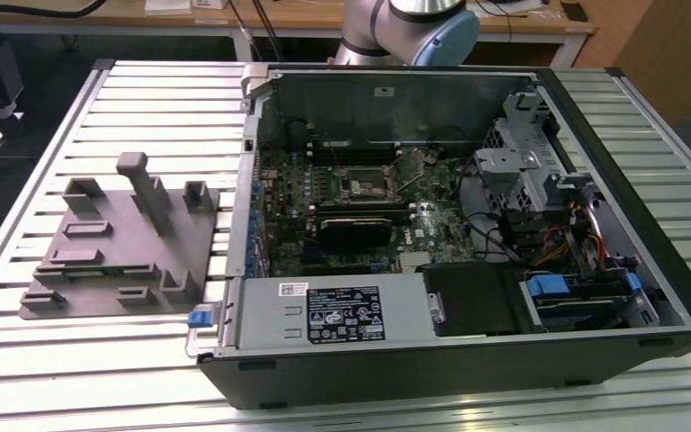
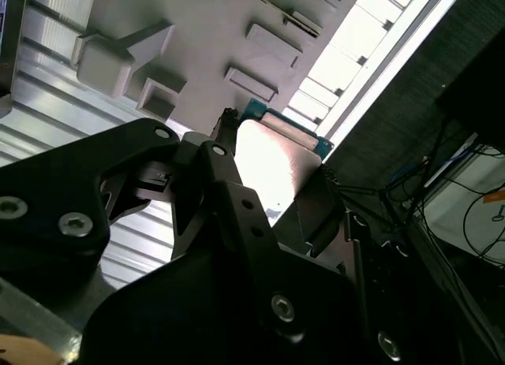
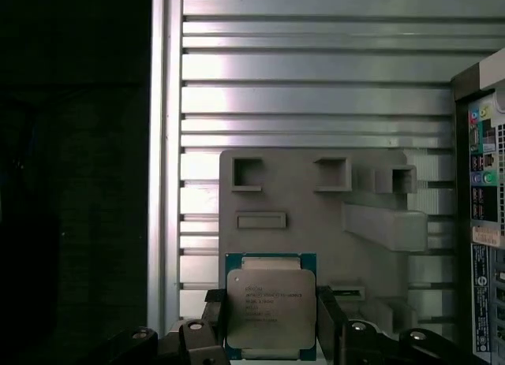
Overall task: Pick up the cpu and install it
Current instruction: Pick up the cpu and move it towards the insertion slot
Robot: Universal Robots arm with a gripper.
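Observation:
The cpu (image 3: 271, 306), a flat square chip with a pale metal top and a blue-green edge, sits between my gripper's (image 3: 271, 327) black fingers (image 3: 213, 318), one on each side, which are shut on it. It hangs well above the grey fixture plate (image 3: 316, 199). In the second wrist view the cpu (image 2: 272, 164) glares bright in the gripper (image 2: 272, 188), with the fixture plate (image 2: 213, 34) behind it. In the exterior view the black square socket (image 1: 358, 184) lies bare on the motherboard inside the open computer case (image 1: 633, 306).
The grey fixture plate (image 1: 123, 243) with raised blocks lies on the slatted metal table (image 1: 33, 378), at the exterior view's left of the case. The arm's base (image 1: 412, 27) stands behind the case. The case's port panel (image 3: 483, 184) is beside the fixture.

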